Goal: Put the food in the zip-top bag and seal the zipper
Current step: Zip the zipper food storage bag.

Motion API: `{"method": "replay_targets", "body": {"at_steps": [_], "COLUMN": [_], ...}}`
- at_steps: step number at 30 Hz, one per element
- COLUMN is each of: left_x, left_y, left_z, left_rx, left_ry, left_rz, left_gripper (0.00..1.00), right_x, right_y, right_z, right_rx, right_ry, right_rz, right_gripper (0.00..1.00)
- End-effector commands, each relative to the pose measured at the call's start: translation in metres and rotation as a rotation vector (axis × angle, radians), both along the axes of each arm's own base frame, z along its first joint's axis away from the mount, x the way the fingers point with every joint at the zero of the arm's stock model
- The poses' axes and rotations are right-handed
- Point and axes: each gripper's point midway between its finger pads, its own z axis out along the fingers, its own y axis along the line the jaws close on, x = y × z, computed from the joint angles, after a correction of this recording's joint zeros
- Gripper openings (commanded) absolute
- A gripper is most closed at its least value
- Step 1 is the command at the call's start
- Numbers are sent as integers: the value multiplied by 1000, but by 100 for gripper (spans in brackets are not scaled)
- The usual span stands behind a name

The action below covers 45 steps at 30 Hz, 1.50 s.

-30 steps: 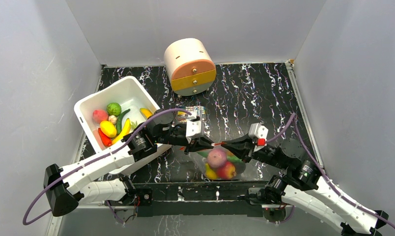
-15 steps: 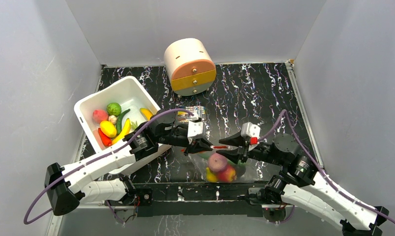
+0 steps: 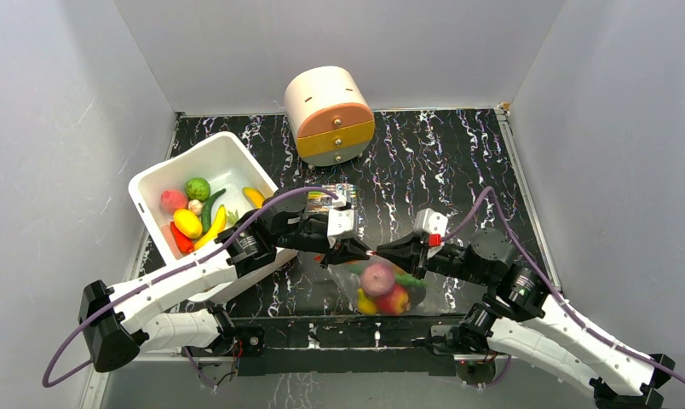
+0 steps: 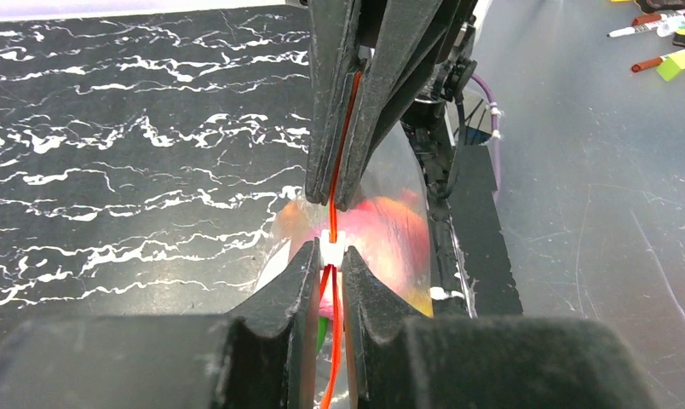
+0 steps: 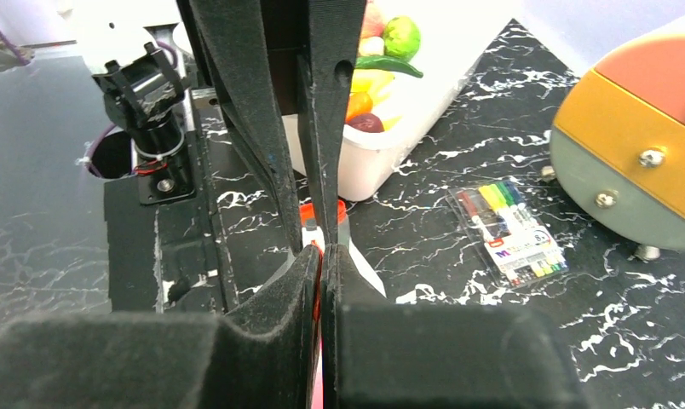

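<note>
The zip-top bag (image 3: 382, 290) hangs between my two grippers, just above the table's near edge. It holds food (image 3: 378, 278): a pink-purple piece, a red one, a yellow one and some green. My left gripper (image 3: 357, 251) is shut on the zipper (image 3: 371, 253) from the left, and my right gripper (image 3: 382, 253) is shut on it from the right, the tips nearly touching. In the left wrist view my left gripper (image 4: 331, 256) pinches the orange zipper (image 4: 332, 217) at its white slider (image 4: 331, 241). In the right wrist view my right gripper (image 5: 320, 253) is closed on the red strip.
A white bin (image 3: 204, 162) at the left holds more toy food (image 3: 188, 223); the bin (image 5: 382, 158) also shows in the right wrist view. A flat pack of pens (image 3: 335, 196) lies behind the grippers. A round drawer unit (image 3: 329, 115) stands at the back.
My right gripper has moved slightly left along the zipper and is still close to my left gripper. The bag has hardly shifted. My left arm has hardly moved.
</note>
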Motion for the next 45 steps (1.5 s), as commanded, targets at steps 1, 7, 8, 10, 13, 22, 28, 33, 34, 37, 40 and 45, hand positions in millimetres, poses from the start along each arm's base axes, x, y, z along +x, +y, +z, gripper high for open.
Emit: {"method": "replay_targets", "body": {"at_steps": [1,7,8,10,13,22,28,33,34,37,40,45], "left_x": [-1,-1,-1,-1,-2,-2,-6,-6,-7,-9,-9,-11], "left_y": [5,11,12,14,17,32,44,53,55,60,67,76], "left_z": [23,16,14,10,6,-6,-10,-16,-17,-21,-23,-27], "left_rx": [-30,-9,-4,10,17,60,70,78,81,96,106,110], "left_ry": [-39,-33,-31,-24,-21,-21,-18,-19,-20,-21,-32,-41], "left_rz": [4,24,26,32,45,92,117,150,152,155,173,192], "left_gripper": [0,0,0,0,0,0,0,0,0,0,0,0], "right_x": [13,24,25,30,39,58,59,60,60,63,64,66], "right_y": [-21,-33,-34,-38,-47,-75,-83,-88,-92,-104,-117,-138], "right_z": [59,76,79,83,90,90,89,85,85,88,93,101], "right_rx": [122,136,143,159,182,205,201,213,221,245,249,268], "right_ry": [-105,-116,-120,-120,-124,-109,-107,-77,-75,-79,-83,-70], "right_rz": [-136,-229,-239,-275,-348,-534,-568,-595,-613,-671,-725,-821], "right_gripper": [0,0,0,0,0,0,0,0,0,0,0,0]}}
